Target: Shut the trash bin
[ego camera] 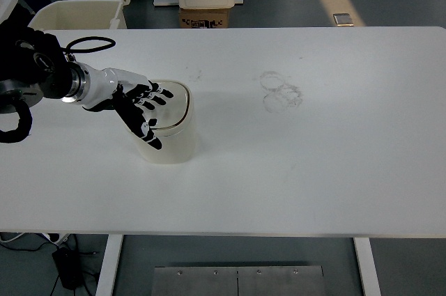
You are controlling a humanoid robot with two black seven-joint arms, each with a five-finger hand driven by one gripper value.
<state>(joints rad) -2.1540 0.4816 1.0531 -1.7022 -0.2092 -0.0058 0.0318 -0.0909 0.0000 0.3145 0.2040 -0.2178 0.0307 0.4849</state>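
The left hand [139, 104], white-backed with black-jointed fingers [162, 91], lies flat on top of the small cream-coloured plastic trash bin [169, 144], which stands on the white table [313, 170] directly beneath those fingers. They are spread and extended, gripping nothing, with the palm pressing down on the rounded cream lid [175, 104]. The thumb hangs over the bin's near wall, just below the rim. Ahead of the fingertips the lid looks almost level with the rim, and only a thin dark line shows along its far edge. So the closing appears nearly done, if not finished. What seems left is a final press to seat the lid fully, then lifting the hand clear. Beyond the fingertips, well apart, faint grey ring marks [281, 91] smudge the tabletop. No right hand shows.
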